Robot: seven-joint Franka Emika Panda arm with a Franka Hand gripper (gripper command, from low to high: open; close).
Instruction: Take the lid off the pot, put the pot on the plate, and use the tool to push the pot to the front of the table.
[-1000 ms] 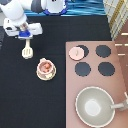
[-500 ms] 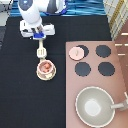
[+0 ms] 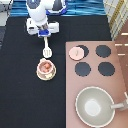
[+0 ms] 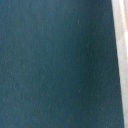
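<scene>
- Exterior view: tool (image 3: 44, 35) near the top, clamped on the spatula (image 3: 47, 50) handle; the head hangs just above the pot (image 3: 45, 65).
- Pot sits on the plate (image 3: 38, 75) on the desk (image 3: 22, 102); lid (image 3: 76, 53) is off, on the stove (image 3: 120, 75).
- Risk: a push off-centre could tip the pot or slide it off the plate.
- Versus earlier: tool and spatula have moved right and down, to the pot.
- Wrist view: a dark surface, with a pale strip along the right edge.

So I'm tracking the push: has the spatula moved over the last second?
Yes. The spatula, held by the gripper, moved toward the exterior view's right, closer to the pot on the plate.
</scene>
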